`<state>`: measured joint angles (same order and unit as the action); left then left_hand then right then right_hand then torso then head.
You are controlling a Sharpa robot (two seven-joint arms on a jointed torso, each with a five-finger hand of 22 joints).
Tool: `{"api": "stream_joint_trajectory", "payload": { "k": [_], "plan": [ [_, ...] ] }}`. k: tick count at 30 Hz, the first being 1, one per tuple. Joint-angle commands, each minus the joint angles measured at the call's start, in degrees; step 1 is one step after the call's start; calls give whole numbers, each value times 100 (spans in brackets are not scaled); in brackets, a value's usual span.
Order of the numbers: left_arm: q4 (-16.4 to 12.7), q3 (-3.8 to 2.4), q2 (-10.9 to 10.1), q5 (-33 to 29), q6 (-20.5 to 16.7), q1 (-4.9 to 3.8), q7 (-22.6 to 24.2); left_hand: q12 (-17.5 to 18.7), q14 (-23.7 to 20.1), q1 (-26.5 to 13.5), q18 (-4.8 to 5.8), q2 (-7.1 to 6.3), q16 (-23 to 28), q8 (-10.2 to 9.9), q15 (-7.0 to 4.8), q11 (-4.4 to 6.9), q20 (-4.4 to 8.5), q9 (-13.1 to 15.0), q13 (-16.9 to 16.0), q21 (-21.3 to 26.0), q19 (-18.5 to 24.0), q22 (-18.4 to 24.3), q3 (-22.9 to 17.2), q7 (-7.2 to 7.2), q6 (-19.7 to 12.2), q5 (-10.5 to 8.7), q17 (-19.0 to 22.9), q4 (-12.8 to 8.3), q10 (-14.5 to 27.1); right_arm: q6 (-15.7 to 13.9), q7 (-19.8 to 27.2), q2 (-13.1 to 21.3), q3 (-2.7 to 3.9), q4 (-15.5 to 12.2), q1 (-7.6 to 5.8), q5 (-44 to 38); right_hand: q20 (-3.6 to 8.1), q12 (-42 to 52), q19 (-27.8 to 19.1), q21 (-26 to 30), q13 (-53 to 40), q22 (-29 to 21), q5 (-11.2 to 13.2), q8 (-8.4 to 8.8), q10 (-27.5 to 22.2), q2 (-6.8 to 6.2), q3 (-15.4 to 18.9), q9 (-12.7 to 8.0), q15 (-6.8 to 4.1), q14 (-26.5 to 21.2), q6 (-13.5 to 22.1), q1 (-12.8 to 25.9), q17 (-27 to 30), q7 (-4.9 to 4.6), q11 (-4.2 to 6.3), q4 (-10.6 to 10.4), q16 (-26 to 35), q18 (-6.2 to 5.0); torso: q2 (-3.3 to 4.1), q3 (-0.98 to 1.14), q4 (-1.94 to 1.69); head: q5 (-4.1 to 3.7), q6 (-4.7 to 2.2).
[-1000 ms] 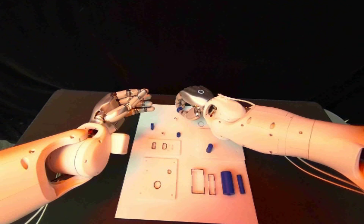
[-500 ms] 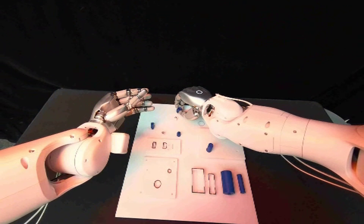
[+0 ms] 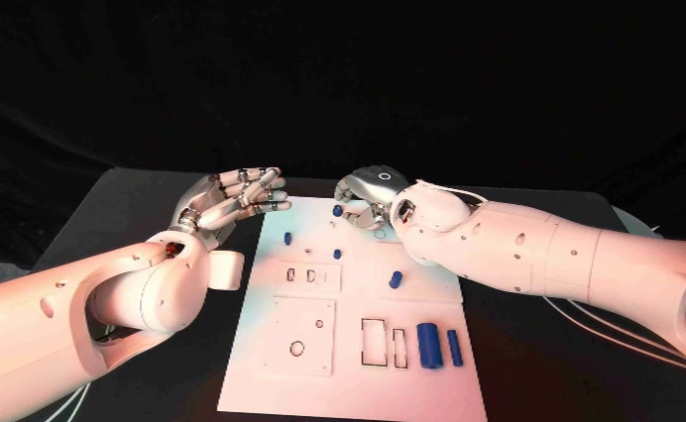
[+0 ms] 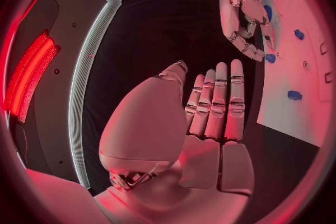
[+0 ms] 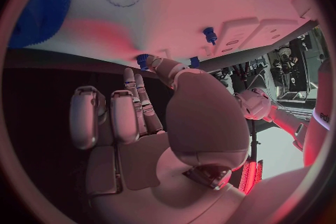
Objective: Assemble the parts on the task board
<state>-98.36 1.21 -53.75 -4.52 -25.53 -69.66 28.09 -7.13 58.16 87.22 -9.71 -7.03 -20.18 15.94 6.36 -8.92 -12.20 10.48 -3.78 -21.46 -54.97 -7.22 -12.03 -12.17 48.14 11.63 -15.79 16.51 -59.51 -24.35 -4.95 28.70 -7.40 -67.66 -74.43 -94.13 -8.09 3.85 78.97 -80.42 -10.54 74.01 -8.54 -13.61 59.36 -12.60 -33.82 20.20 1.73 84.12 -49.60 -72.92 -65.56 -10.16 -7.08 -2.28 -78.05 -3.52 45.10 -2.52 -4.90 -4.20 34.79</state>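
Task board (image 3: 358, 343): white plate, mid-table, blue parts lying near its front edge. Right hand (image 3: 375, 196) over far end beside small blue peg (image 3: 337, 210); grasp cannot be judged. Left hand (image 3: 229, 200) empty, fingers extended, beside board. Step: probably peg release; next the right hand moves away.

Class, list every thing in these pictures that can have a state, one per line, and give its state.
Left hand: open, raised beside the board, holding nothing.
Right hand: over the board's far end, fingers at a small blue part; grip unclear.
Task board: flat on the table, several slots unfilled.
Large blue cylinder: lying on the board.
Thin blue bar: lying beside the cylinder.
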Motion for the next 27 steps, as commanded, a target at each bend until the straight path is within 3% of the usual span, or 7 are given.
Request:
{"api": "stream_joint_trajectory", "payload": {
  "k": [1,9,17,19,20,22,27],
  "plan": [
    [-1,-6,-10,-11,112,-11,22,14,15,-61,-79,-15,21,-26,11,-31,-16,-7,10,17,-38,8,-46,-1,-1,-25,-7,0,-19,-182,-19,253,21,-287,-30,58,-2,55,20,8,3,23,-13,17,-13,-45,63,12,33,61,-10,41,-23,-2,24,-6,-12,-22,-5,11,28,-3,-27],
    [24,-5,-4,-10,130,-11,-3,25,10,-63,-79,-19,28,-31,13,-33,-18,-9,9,23,-36,13,-51,-1,-6,-29,-11,-4,-17,-153,-49,1188,88,-1021,-141,1072,30,457,397,-312,-114,550,-233,1,708,-39,92,78,-15,210,-178,83,-497,-40,98,-98,-302,99,-20,47,104,-12,-61],
    [21,-3,32,141,216,-10,-75,33,6,-54,-79,-26,34,-34,13,-31,-19,-10,8,27,-35,17,-58,5,-6,-30,-14,-12,-19,262,-152,1784,107,-1334,-177,1894,193,1359,614,-519,-743,883,-371,18,1726,-267,618,154,-211,275,28,265,-772,136,339,-214,-482,174,-18,104,182,-3,-73],
    [16,-2,42,192,244,-10,-100,38,3,-47,-79,-31,39,-37,14,-30,-19,-11,8,30,-34,19,-62,8,-8,-31,-16,-17,-19,382,-198,1881,109,-1358,-180,2002,267,1925,658,-562,-1309,955,-404,-53,1560,-229,872,235,-264,294,102,225,-858,178,365,-252,-538,191,-15,124,189,-7,-66],
    [14,-2,49,218,258,-10,-114,38,3,-47,-79,-31,39,-37,14,-30,-19,-11,8,30,-34,19,-62,8,-8,-31,-16,-17,-19,459,-234,1926,109,-1360,-179,2051,271,3813,748,-646,-3173,1100,-423,-201,1258,-36,1206,393,-259,329,277,109,-1067,167,311,-400,-651,225,-15,131,189,-6,-59],
    [14,-2,56,242,272,-10,-132,45,-1,-42,-79,-37,43,-40,14,-30,-20,-13,8,33,-33,22,-65,10,-11,-31,-18,-20,-17,541,-280,1959,109,-1352,-175,2095,223,5353,835,-724,-4672,1229,-407,-290,1439,-36,1386,472,-211,375,379,54,-1314,140,302,-505,-770,256,-10,143,189,-4,-55],
    [26,-1,73,275,287,-10,-162,45,-1,-42,-79,-37,43,-40,14,-30,-20,-13,8,33,-33,22,-65,10,-11,-31,-18,-20,-17,659,-357,1952,109,-1294,-150,2135,156,6685,914,-794,-5974,1347,-415,-430,1660,32,1621,581,-135,420,545,-99,-1596,66,253,-717,-902,284,5,163,186,-3,-46]
  ]
}}
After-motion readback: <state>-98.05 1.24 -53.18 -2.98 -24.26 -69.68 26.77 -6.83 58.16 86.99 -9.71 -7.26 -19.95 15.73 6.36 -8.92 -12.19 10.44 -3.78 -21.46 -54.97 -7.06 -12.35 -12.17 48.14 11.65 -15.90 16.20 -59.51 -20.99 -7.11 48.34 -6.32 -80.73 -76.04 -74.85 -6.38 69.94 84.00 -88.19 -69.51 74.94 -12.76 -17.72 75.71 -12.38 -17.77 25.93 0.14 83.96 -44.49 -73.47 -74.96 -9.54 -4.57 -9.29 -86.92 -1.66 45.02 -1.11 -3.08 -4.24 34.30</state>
